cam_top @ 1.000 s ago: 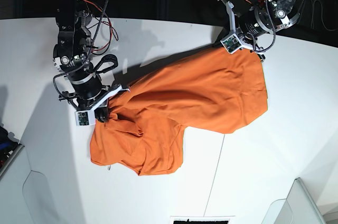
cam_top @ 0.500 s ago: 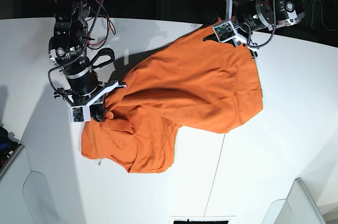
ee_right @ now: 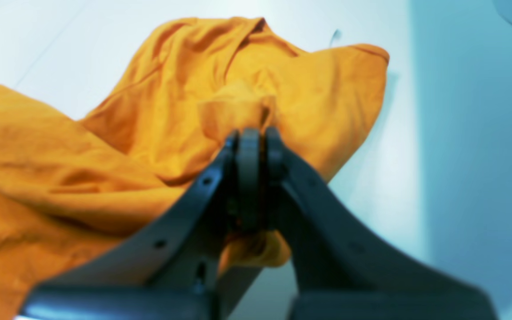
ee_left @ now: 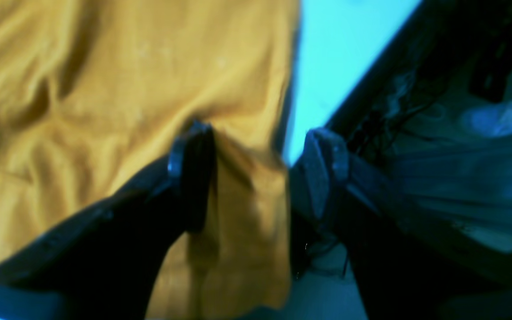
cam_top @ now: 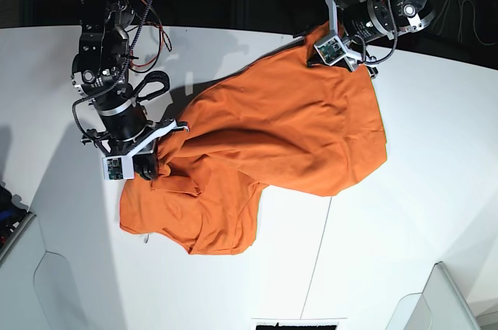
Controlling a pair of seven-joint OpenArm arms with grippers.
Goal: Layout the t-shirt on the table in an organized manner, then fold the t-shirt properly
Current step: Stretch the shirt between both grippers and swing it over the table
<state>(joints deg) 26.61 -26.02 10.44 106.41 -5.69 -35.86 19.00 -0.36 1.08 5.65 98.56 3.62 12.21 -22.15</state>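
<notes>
Two pincers work opposite ends of the bright orange soft cloth t-shirt (cam_top: 272,143), which lies rumpled across the large matte white worktop (cam_top: 405,213). The right pincer (ee_right: 251,146) is pressed together on a bunched fold at one end, probably to anchor the cloth for stretching flat. The left pincer (ee_left: 256,173) stands spread at the far edge of the worktop; a strip of cloth lies between its jaws, against one finger (ee_left: 194,178), though blur leaves contact uncertain. The shirt's middle sags loose between both pincers, unfolded.
</notes>
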